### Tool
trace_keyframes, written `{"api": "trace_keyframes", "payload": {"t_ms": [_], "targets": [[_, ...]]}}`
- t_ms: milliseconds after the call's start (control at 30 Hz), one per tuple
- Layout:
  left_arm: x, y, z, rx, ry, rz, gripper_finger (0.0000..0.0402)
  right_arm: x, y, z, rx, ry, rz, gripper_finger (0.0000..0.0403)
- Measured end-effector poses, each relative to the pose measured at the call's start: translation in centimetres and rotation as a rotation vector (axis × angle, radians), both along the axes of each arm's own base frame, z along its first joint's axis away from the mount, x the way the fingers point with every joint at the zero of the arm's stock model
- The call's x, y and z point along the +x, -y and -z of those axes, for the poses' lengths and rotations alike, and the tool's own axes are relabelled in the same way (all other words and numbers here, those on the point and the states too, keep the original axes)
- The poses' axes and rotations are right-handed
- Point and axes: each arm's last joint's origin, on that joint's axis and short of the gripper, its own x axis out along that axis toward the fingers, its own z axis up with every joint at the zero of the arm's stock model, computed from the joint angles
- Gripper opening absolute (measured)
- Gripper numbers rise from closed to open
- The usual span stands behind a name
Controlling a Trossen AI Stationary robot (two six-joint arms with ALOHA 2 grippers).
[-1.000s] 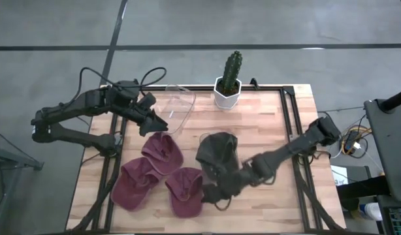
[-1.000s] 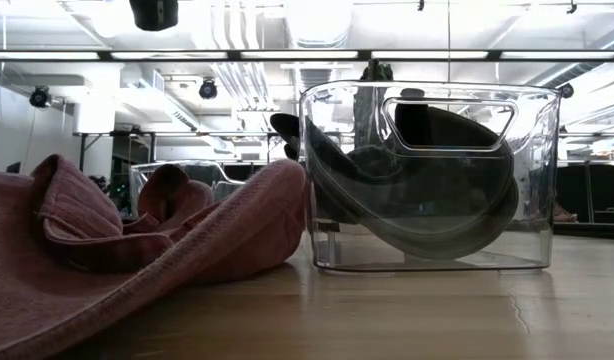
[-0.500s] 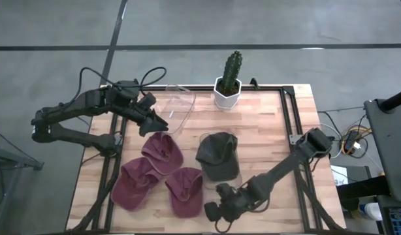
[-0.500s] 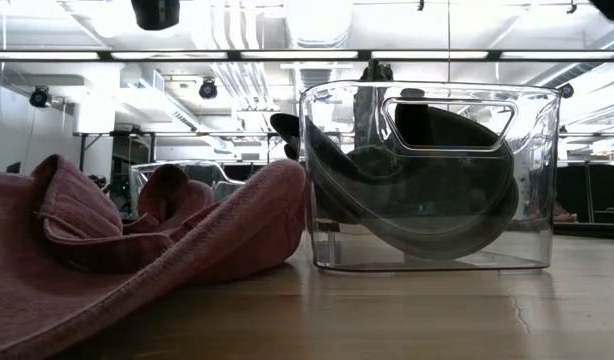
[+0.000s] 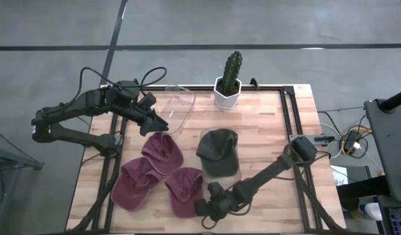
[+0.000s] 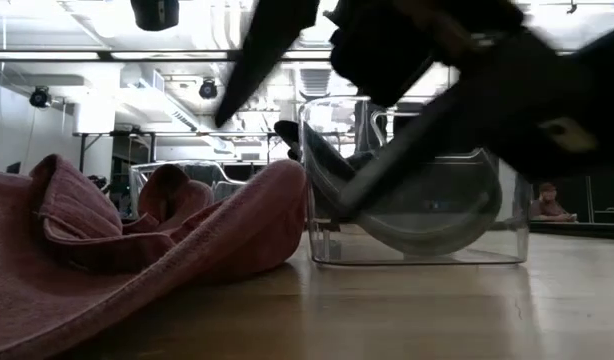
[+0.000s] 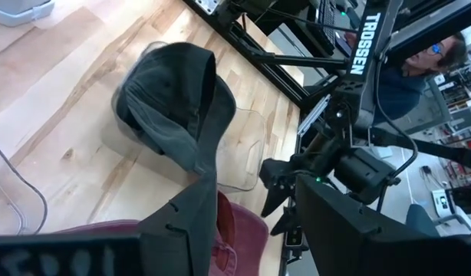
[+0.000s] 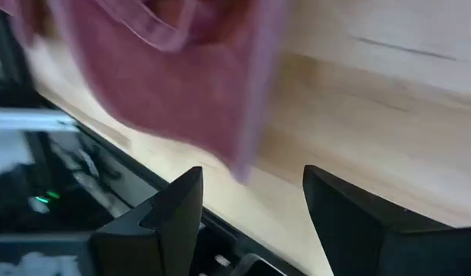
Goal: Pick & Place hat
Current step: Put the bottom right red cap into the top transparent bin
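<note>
A dark grey hat (image 5: 218,152) sits inside a clear bin (image 5: 234,175) at the table's middle; the low view shows the hat (image 6: 427,215) through the bin's wall. Three maroon hats (image 5: 162,150) (image 5: 134,184) (image 5: 185,190) lie on the wood to its left. My right gripper (image 5: 206,210) is open, low at the near edge, just right of the nearest maroon hat (image 8: 182,77). My left gripper (image 5: 156,121) hangs open and still at the far left, beside a second clear bin (image 5: 178,106). It looks toward the dark hat (image 7: 174,100).
A potted cactus (image 5: 228,83) stands at the far edge. Black frame rails (image 5: 295,124) run along the table's right side and the near edge (image 8: 105,176). Bare wood lies right of the bin (image 5: 272,137). A person (image 7: 419,65) shows beyond the table.
My right gripper has drawn back from the bin with the dark hat and swung toward the table's near edge and then leftward, ending beside the nearest maroon hat and coming in front of the low camera. The dark hat has stayed in its bin.
</note>
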Motion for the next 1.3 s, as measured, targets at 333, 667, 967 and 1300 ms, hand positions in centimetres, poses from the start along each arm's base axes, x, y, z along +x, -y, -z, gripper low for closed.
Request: {"api": "trace_keyframes", "payload": {"t_ms": [333, 667, 967, 1300], "targets": [[0.0, 0.0, 0.0, -0.003, -0.001, -0.001, 0.0170, 0.8, 1.2, 0.2, -0.022, 0.017, 0.084, 0.0214], [0.0, 0.0, 0.0, -0.003, -0.001, -0.002, 0.0170, 1.9, 3.1, 0.2, -0.065, 0.033, 0.078, 0.0061], [0.0, 0.0, 0.0, -0.003, -0.001, -0.003, 0.0170, 2.7, 3.0, -3.3, -0.049, 0.168, 0.066, 0.0013], [0.0, 0.0, -1.0, -0.017, 0.053, -0.016, 0.0170, 2.8, 6.3, -9.8, -0.234, 0.350, 0.224, 0.0012]]}}
